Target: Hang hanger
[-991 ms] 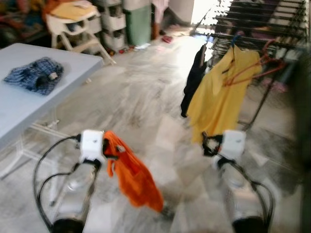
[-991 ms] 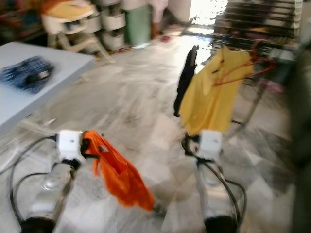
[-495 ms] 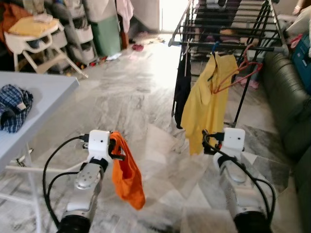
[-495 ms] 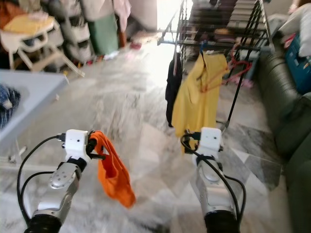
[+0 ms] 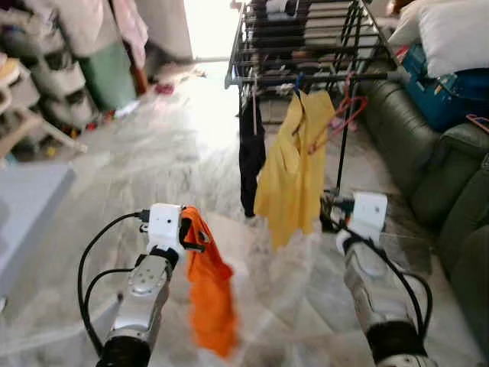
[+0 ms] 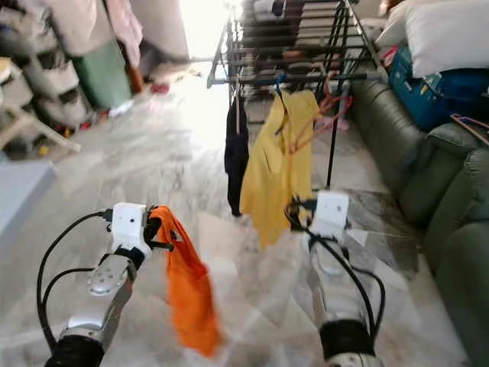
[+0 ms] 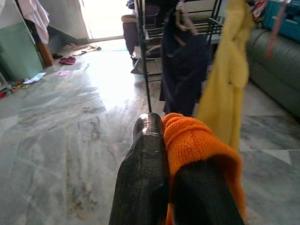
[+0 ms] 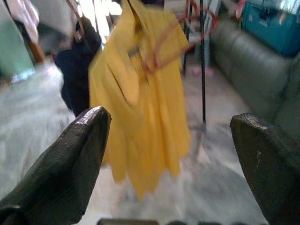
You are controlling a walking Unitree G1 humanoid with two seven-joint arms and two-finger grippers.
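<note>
My left gripper is shut on the top of an orange garment, which hangs down from it over the floor. In the left wrist view the black fingers pinch the orange cloth; I cannot make out a hanger inside it. My right gripper is held out at the same height, its fingers wide open and holding nothing. Ahead stands a black drying rack with a yellow shirt, a dark garment and a bare red hanger on its front rail.
A dark green sofa runs along the right, with a blue box and a white pillow on it. A grey table corner is at the left. Shelves and a green bin stand at the back left.
The camera has turned right and come closer to the rack; the table has slid off to the left. Both grippers have swung round with it, and the orange garment still hangs from the left one.
</note>
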